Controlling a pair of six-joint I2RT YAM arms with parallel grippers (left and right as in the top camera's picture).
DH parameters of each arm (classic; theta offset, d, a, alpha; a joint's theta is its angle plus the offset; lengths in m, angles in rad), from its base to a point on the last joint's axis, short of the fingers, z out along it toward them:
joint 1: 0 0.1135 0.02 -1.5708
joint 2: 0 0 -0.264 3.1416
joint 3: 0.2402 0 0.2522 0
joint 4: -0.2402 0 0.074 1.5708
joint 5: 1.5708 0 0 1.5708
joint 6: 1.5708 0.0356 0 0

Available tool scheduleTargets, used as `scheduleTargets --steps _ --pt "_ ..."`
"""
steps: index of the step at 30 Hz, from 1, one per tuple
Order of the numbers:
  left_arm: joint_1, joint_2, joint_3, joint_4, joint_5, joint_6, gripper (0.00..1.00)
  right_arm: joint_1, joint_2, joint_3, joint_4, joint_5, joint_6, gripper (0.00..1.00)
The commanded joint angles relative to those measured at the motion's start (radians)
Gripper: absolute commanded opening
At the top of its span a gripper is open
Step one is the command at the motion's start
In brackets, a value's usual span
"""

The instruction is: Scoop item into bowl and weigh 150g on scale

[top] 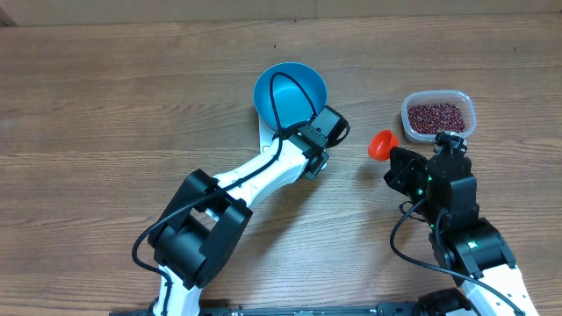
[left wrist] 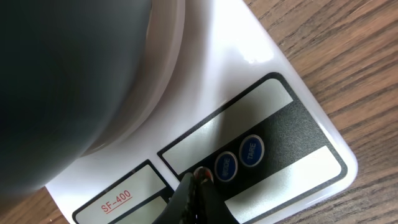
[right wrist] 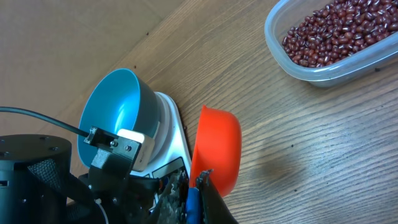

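The blue bowl (top: 290, 90) stands empty on the white scale (left wrist: 273, 93), which shows only at its edge from overhead. My left gripper (left wrist: 198, 180) is shut with nothing in it, its tip resting on the scale's front strip at a small red button beside two blue buttons (left wrist: 226, 167). My right gripper (right wrist: 200, 180) is shut on the blue handle of an orange scoop (right wrist: 217, 146), held empty above the table just right of the scale. The maroon beans (top: 435, 115) lie in a clear tub (top: 470, 112) at the far right.
My left arm (top: 255, 180) reaches diagonally from the near edge up to the scale, its cable looping over the bowl. The right arm (top: 457, 211) stands at the lower right, close to the tub. Bare wooden table lies to the left and at the back.
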Motion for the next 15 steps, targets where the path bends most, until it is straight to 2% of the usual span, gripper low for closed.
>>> scheduleTargets --steps 1,15 --pt "0.005 0.013 -0.009 0.002 -0.021 0.012 0.04 0.004 -0.002 0.024 0.012 0.007 0.002 0.04" --pt "0.005 0.043 -0.022 0.031 -0.009 0.012 0.04 0.004 -0.002 0.024 0.012 0.007 0.002 0.04"
